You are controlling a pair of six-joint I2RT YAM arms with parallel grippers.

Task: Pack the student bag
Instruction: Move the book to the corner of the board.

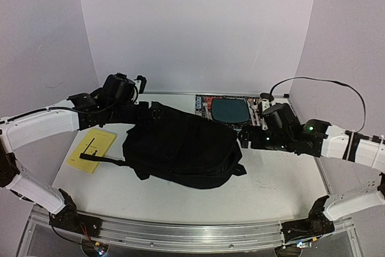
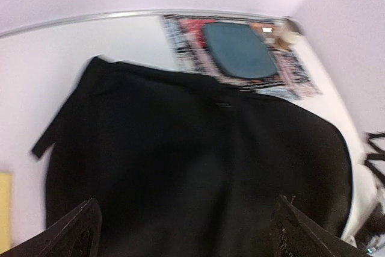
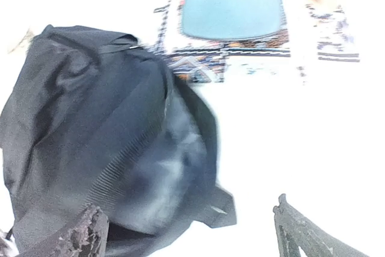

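Note:
The student bag [image 1: 180, 145] is a soft black backpack lying flat in the middle of the table, with a strap trailing to its left. My left gripper [image 1: 146, 111] is over the bag's upper left corner. In the left wrist view its fingers [image 2: 78, 233] stand wide apart above the black fabric [image 2: 198, 148], open. My right gripper [image 1: 245, 138] is at the bag's right end. Its fingertips [image 3: 298, 227] are spread wide in the right wrist view, open, with the bag's edge [image 3: 120, 130] and a small tab [image 3: 219, 209] just ahead.
A patterned placemat with a teal plate on it lies behind the bag, partly under its far edge. A yellow notebook [image 1: 91, 148] with a pen on it lies at the left. Curved white walls close the back and sides.

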